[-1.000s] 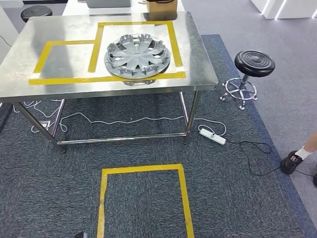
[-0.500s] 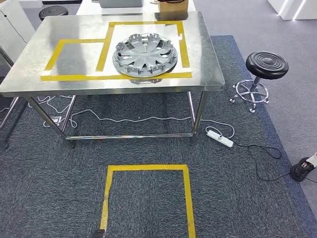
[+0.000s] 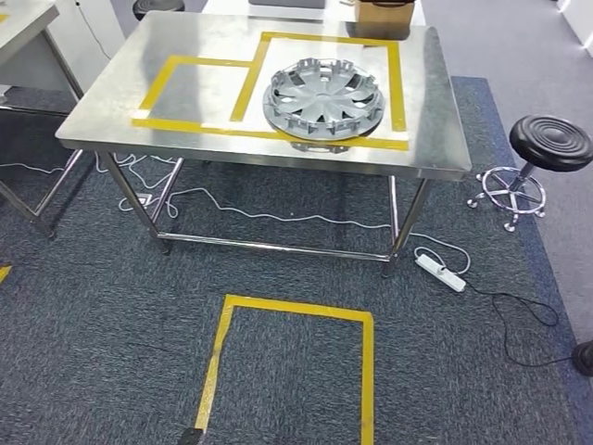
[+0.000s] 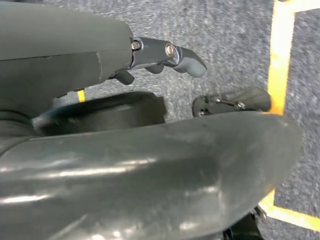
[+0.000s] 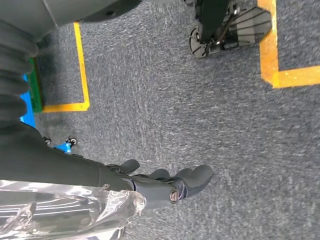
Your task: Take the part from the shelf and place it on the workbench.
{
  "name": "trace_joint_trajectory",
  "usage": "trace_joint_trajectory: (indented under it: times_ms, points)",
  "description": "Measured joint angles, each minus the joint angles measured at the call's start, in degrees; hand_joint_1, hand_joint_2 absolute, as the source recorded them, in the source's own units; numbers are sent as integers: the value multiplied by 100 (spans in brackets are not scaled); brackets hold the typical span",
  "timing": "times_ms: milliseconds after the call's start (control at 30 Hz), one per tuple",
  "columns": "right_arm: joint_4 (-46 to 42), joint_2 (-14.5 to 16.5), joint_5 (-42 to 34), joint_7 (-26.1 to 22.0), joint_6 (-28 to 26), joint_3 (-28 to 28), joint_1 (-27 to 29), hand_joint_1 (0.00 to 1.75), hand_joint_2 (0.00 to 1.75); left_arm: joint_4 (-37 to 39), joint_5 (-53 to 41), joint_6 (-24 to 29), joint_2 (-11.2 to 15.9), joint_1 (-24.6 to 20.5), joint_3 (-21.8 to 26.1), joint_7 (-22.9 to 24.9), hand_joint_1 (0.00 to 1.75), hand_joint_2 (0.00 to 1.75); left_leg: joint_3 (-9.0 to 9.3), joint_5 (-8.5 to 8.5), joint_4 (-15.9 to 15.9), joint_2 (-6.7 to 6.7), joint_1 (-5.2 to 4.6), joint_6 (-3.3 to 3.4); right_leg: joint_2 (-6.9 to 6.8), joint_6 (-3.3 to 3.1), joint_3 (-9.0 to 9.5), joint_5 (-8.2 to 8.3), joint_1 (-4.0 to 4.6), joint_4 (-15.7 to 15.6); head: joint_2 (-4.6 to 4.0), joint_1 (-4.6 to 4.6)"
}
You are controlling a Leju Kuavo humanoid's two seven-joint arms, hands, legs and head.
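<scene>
The part is a silver wheel cover (image 3: 323,95). It lies flat on the steel workbench (image 3: 209,139), inside the right-hand yellow tape box, with its near rim over the front tape line. Both arms hang low over the carpet, well short of the bench. In the left wrist view my left hand (image 4: 162,54) has its fingers stretched out with nothing in them. In the right wrist view my right hand (image 5: 166,184) is also stretched out above the grey carpet and holds nothing.
A yellow tape square (image 3: 294,313) marks the carpet in front of the bench. A black stool (image 3: 552,141) stands to the right, with a white power strip (image 3: 440,273) and cables under the bench. A second table (image 3: 21,23) is at far left, a cardboard box (image 3: 384,13) behind.
The whole picture has slid right, so the camera has turned left. A second table has come in at the left edge. The wheel cover has not moved on the bench.
</scene>
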Motion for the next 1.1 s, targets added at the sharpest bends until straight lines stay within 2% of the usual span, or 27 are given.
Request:
trace_joint_trajectory:
  times_ms: [33,100,133,167,200,233,267,333,367,400,467,500,533,567,600,633,700,733,767,800,867,900,933,967,1000,1033,1100]
  points:
    - [0,0,2,-1,-1,0,-8,0,175,0,3,1,1,7,0,0,0,0,-2,16,-10,-60,11,32,103,32,-47,-99,-13,126,0,15]
    - [1,0,3,-2,-2,-1,-7,0,175,0,7,1,0,1,0,0,0,0,-8,38,-19,-176,29,77,375,77,-312,-454,-30,737,0,50]
    - [2,0,3,-2,-3,-4,4,0,175,0,12,3,-1,-2,0,0,0,0,-13,43,-18,-242,29,88,443,86,-492,-635,-31,1142,0,59]
    - [4,0,3,-2,-5,-12,18,0,175,0,21,7,-2,0,1,0,0,0,-16,47,-17,-314,28,94,473,92,-644,-742,-31,1466,0,64]
    - [7,0,5,-4,-8,-22,28,0,175,0,34,10,-2,4,2,0,0,0,-17,51,-16,-393,29,93,486,95,-718,-739,-33,1609,0,66]
    - [9,0,7,-8,-11,-31,32,0,175,0,48,14,-2,9,3,0,0,0,-15,57,-14,-470,31,88,494,95,-701,-641,-39,1554,0,66]
    - [10,0,10,-14,-14,-38,31,0,175,0,59,15,-3,10,5,-1,0,0,-11,62,-12,-553,36,77,526,94,-565,-442,-52,1253,0,67]
    - [13,1,15,-40,-14,-51,23,0,175,0,77,15,-4,1,7,-11,0,0,-22,68,12,-705,38,31,784,97,-193,-107,-108,447,0,67]
    - [16,1,16,-59,-10,-60,20,0,175,0,84,15,-3,-5,8,-21,0,0,-40,77,24,-778,39,-4,909,89,-52,-18,-130,150,0,63]
    - [19,2,16,-78,-3,-69,18,0,175,0,91,15,-2,-8,8,-32,0,0,-65,90,28,-838,42,-43,996,71,7,-10,-138,23,0,62]
    - [22,3,18,-102,8,-85,17,0,175,0,98,15,3,-2,9,-46,0,0,-109,132,9,-949,66,-120,919,-5,15,-3,-119,11,0,59]
    - [22,3,21,-108,12,-90,13,0,175,0,100,15,5,3,10,-51,0,0,-131,122,20,-914,69,-152,853,-48,15,12,-115,3,0,57]
    - [22,4,25,-112,16,-95,10,0,175,1,101,15,8,3,10,-56,0,0,-183,57,112,-811,66,-179,782,-91,17,27,-115,-9,0,39]
    - [22,4,27,-115,19,-101,7,0,175,1,101,15,10,-2,11,-62,0,0,-288,-78,322,-664,57,-200,705,-126,18,37,-116,-22,0,18]
    - [24,4,30,-116,21,-109,9,0,175,1,101,15,11,-9,11,-67,0,0,-441,-260,639,-498,48,-217,628,-150,16,38,-108,-25,0,-4]
    - [25,4,31,-114,22,-119,17,0,175,1,102,15,13,-15,11,-71,0,0,-636,-456,1039,-396,46,-230,541,-166,11,35,-97,-25,0,-22]
    - [26,2,32,-105,22,-136,32,0,175,1,107,15,16,-15,11,-77,0,0,-929,-679,1632,-329,48,-244,387,-176,2,29,-80,-25,0,-26]
    - [26,1,33,-102,22,-139,32,0,175,1,109,15,19,-9,13,-79,0,0,-976,-676,1734,-320,48,-243,323,-177,-1,28,-74,-25,0,-26]
    - [26,1,34,-99,22,-140,27,0,175,1,113,15,22,-3,14,-81,0,0,-927,-585,1651,-313,47,-237,267,-177,0,28,-70,-25,0,-27]
    - [26,2,38,-97,24,-140,19,0,175,0,117,15,26,0,16,-84,0,0,-789,-430,1412,-282,43,-221,208,-174,5,25,-67,-25,0,-27]
    - [26,2,46,-87,27,-140,6,0,175,0,130,15,32,-4,19,-92,0,0,-355,-89,659,-39,17,-177,81,-150,25,8,-44,-17,0,-32]
    - [26,2,49,-84,32,-140,5,0,175,0,137,15,33,-17,20,-97,0,0,-176,3,337,80,2,-145,22,-127,31,-6,-25,-11,0,-36]
    - [26,2,41,-90,45,-143,6,0,175,0,143,15,33,-26,20,-103,0,0,-79,33,140,161,-12,-114,-36,-99,36,-18,-6,-8,0,-36]
    - [26,2,22,-111,68,-150,6,0,175,0,147,15,33,-31,20,-109,0,0,-56,25,61,163,-24,-84,-97,-70,43,-24,8,-11,0,-33]
    - [26,3,-5,-138,96,-163,-1,0,175,1,150,15,35,-26,21,-114,0,0,-65,26,46,94,-30,-45,-159,-42,56,-21,7,-25,0,-28]
    - [26,3,-35,-173,123,-184,-15,0,175,1,150,15,37,-11,22,-119,0,0,-65,42,23,32,-23,-10,-158,-6,69,-35,-4,-24,0,-25]
    - [26,4,-60,-231,156,-230,-38,0,175,2,142,15,39,4,23,-124,0,0,-53,77,-15,-92,3,56,81,53,-2,-206,-31,200,0,-7]
